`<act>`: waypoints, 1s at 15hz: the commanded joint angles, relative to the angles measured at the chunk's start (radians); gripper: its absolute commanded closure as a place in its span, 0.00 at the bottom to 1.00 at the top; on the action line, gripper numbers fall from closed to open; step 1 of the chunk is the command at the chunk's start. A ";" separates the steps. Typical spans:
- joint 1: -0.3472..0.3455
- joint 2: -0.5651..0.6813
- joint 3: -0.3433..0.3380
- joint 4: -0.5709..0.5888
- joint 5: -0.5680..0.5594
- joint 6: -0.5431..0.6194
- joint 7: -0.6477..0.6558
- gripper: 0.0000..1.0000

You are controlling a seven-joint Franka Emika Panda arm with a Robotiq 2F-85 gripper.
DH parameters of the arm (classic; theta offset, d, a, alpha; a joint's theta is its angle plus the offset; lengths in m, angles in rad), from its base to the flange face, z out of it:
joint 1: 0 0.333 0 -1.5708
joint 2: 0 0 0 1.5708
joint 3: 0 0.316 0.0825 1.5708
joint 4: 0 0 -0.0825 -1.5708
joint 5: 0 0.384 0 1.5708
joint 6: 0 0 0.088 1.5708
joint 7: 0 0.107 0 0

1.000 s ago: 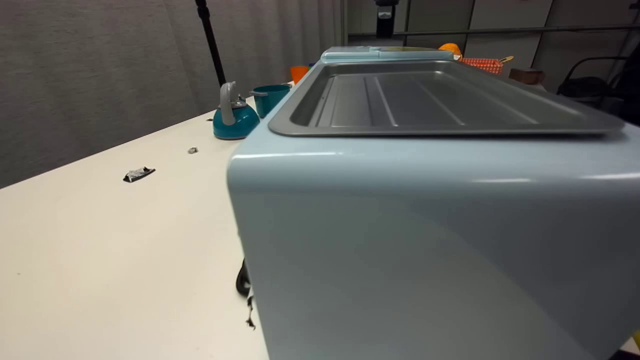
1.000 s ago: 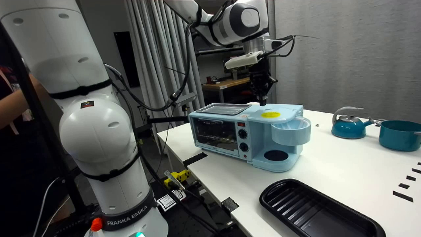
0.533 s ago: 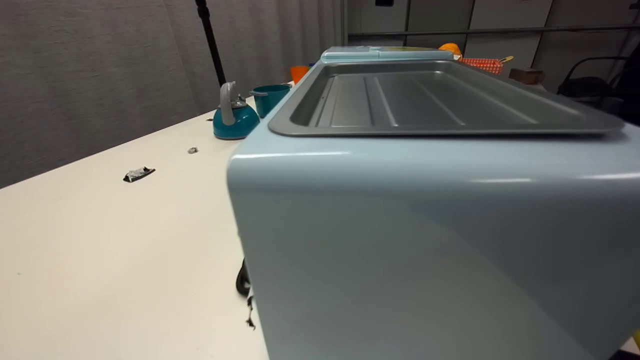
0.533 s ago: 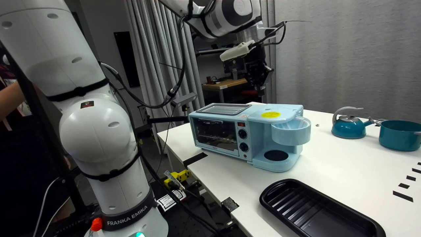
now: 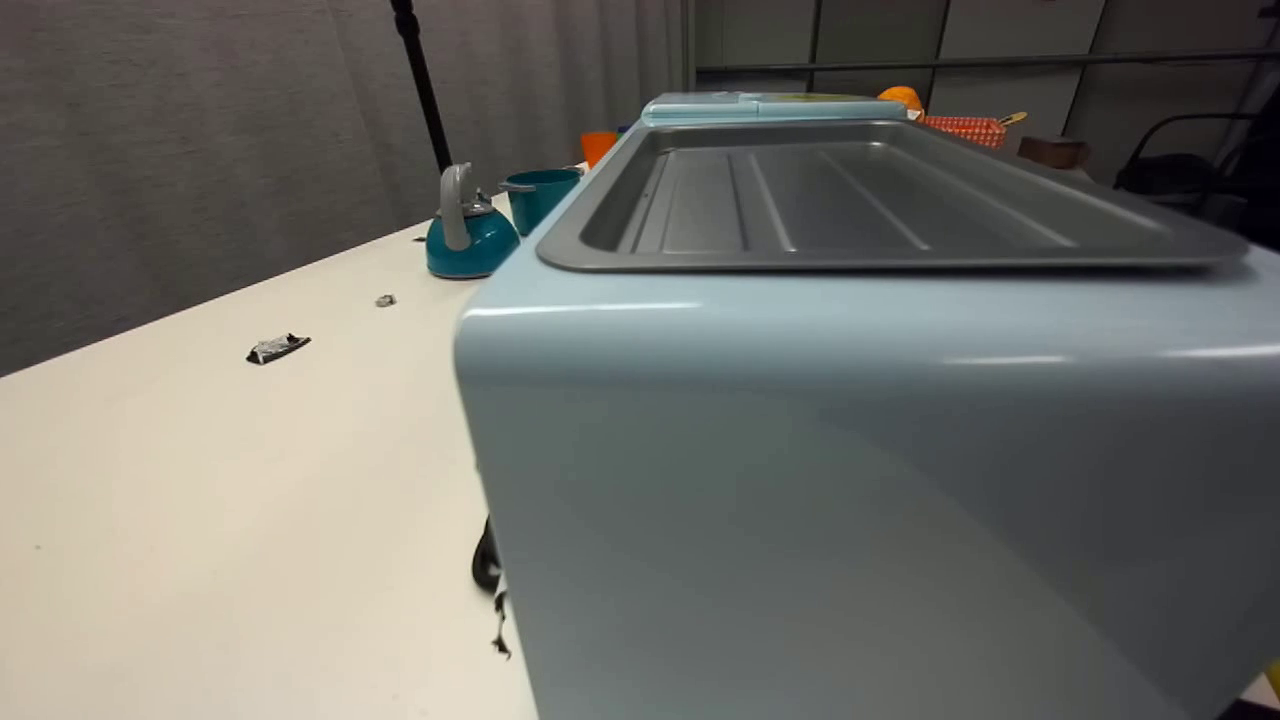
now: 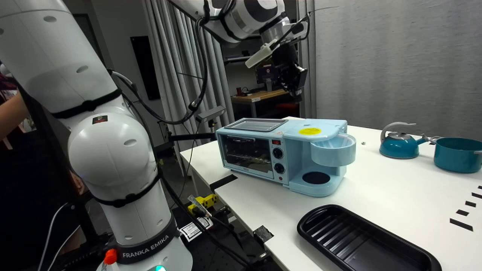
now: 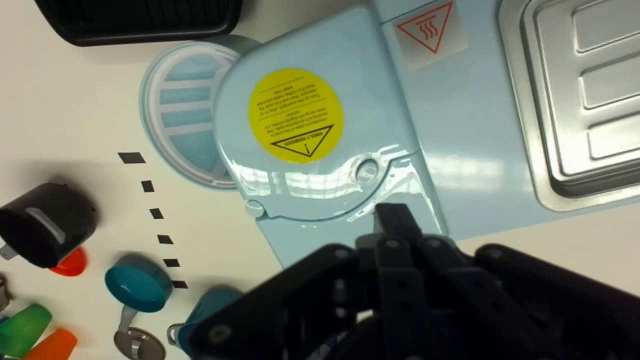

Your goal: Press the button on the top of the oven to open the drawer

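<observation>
The oven is a large pale blue boxy appliance with a grey ribbed tray in its top. It also shows in an exterior view and the wrist view. On its lid, the wrist view shows a small round button-like spot beside a curved seam. A round pale blue basket juts out from under the lid; it also shows in the wrist view. My gripper is above the oven top, apart from it, and tilted. In the wrist view the fingers are together, with nothing between them.
A black ribbed pan lies on the white table in front of the oven. A teal kettle and a teal pot stand beyond the oven. Orange and green cups show in the wrist view.
My gripper has risen from just over the oven's lid and tilted. It has left one exterior picture at the top. The oven, its basket and the other objects have not visibly moved.
</observation>
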 commanded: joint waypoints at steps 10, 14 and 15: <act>-0.019 -0.084 0.035 -0.067 -0.081 -0.006 0.172 0.98; -0.020 -0.104 0.046 -0.076 -0.080 -0.012 0.205 0.62; -0.020 -0.109 0.047 -0.080 -0.079 -0.012 0.210 0.53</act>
